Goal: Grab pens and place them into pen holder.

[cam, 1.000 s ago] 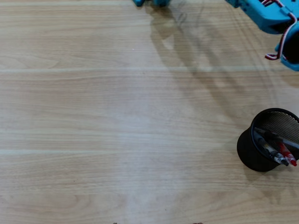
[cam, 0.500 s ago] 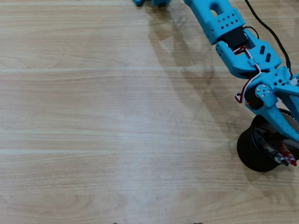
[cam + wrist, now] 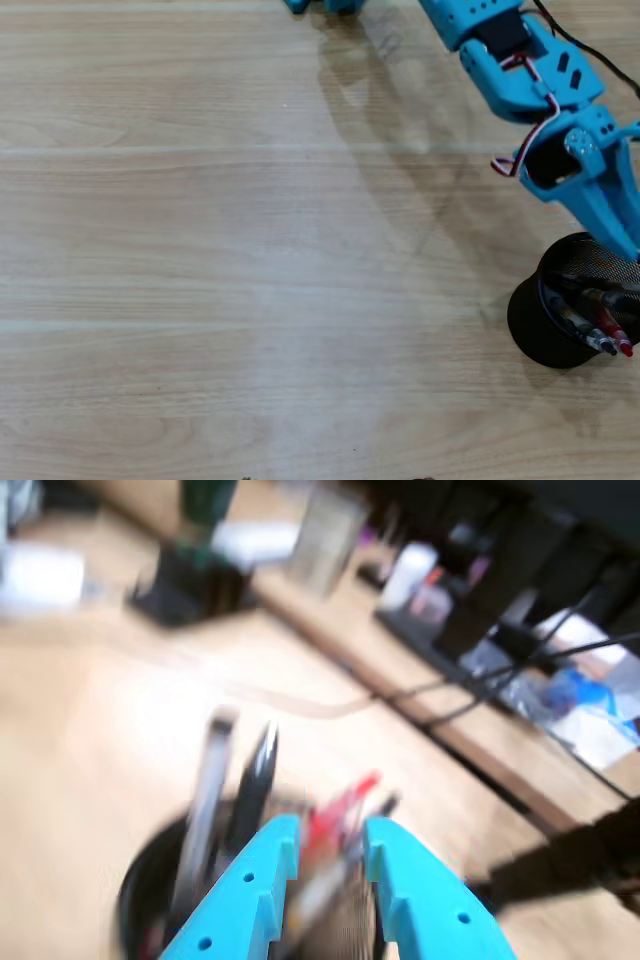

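A black mesh pen holder [image 3: 545, 320] stands at the right edge of the wooden table in the overhead view, with several pens [image 3: 592, 322] leaning in it, one with a red tip. The blue arm [image 3: 520, 70] reaches from the top right, and its gripper end hangs over the holder's rim, partly cut off by the frame edge. In the blurred wrist view my gripper [image 3: 332, 832] is just above the holder [image 3: 140, 890]. Its blue fingers [image 3: 262, 880] stand narrowly apart in front of a red-tipped pen [image 3: 335, 810]. A grey pen [image 3: 205, 790] and a black pen [image 3: 258, 775] stand in the holder.
In the overhead view no loose pens lie on the table [image 3: 220, 250]. A black cable [image 3: 590, 50] runs by the arm at the top right. The wrist view shows a cluttered shelf [image 3: 420, 590] and cables beyond the table's far edge.
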Action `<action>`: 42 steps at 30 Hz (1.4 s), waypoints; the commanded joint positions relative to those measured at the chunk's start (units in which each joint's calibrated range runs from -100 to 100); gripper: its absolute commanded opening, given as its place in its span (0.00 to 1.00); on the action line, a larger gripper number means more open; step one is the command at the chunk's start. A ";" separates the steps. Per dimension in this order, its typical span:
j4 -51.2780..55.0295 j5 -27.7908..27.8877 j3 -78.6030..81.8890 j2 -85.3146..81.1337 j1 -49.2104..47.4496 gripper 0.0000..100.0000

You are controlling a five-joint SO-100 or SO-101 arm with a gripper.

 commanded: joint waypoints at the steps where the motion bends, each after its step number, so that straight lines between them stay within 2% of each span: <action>1: 35.95 11.21 20.16 -30.67 1.38 0.08; 3: 46.44 15.50 34.47 -42.92 5.81 0.10; 5: 51.68 18.64 49.50 -54.76 10.09 0.12; 9: 53.83 22.45 75.57 -76.65 19.68 0.11; 14: 59.93 22.92 99.93 -104.29 23.23 0.08; 17: 66.38 22.92 102.74 -118.49 20.49 0.04; 23: 66.38 23.13 102.74 -117.99 16.62 0.02; 42: 66.38 22.92 102.74 -118.16 16.70 0.02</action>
